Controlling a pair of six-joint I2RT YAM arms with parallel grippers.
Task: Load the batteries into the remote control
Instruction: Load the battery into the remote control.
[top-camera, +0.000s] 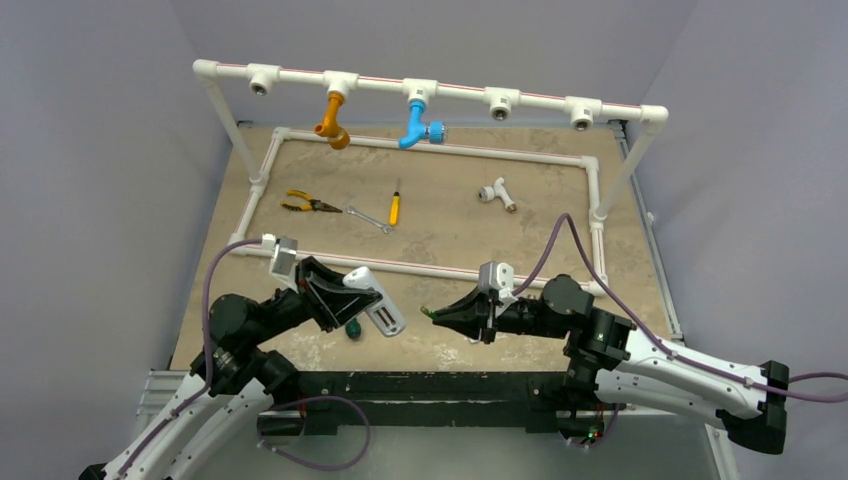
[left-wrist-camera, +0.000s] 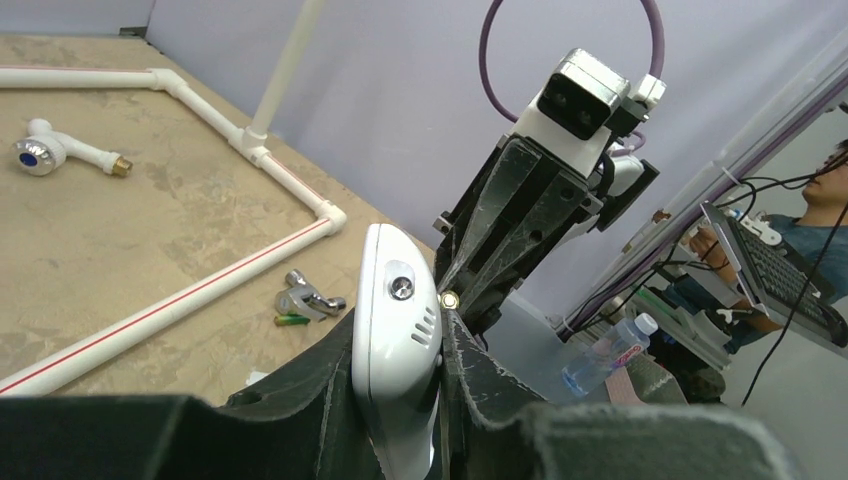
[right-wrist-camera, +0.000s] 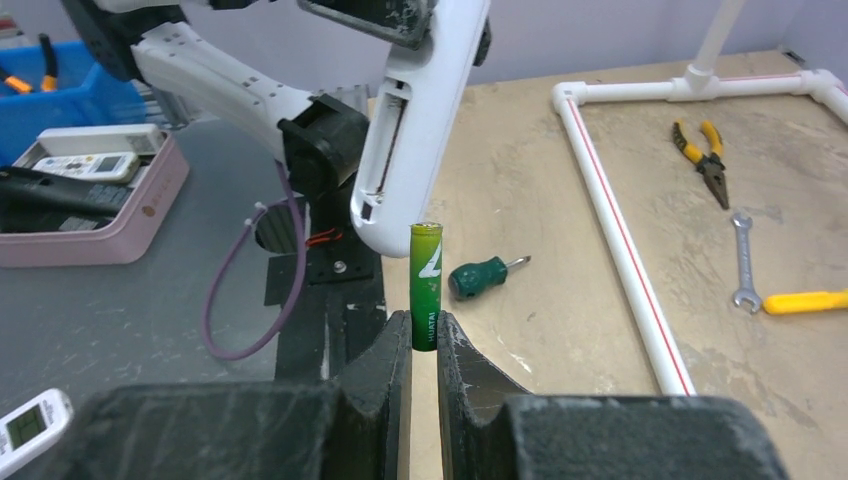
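Right claw (right-wrist-camera: 424, 335): I've got it pinched tight on one battery (right-wrist-camera: 426, 275), which sticks out from the tips.
Left claw (left-wrist-camera: 400, 352): clamped around the remote control (left-wrist-camera: 393, 290), held in the air.
Gap: battery tip close beside the remote's end, probably not touching.

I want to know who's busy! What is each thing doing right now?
left gripper, shut on the remote control.
remote control, lifted, back recess open.
right gripper, shut on the battery.
battery, horizontal, not yet loaded.
screwdriver, lying on the table.
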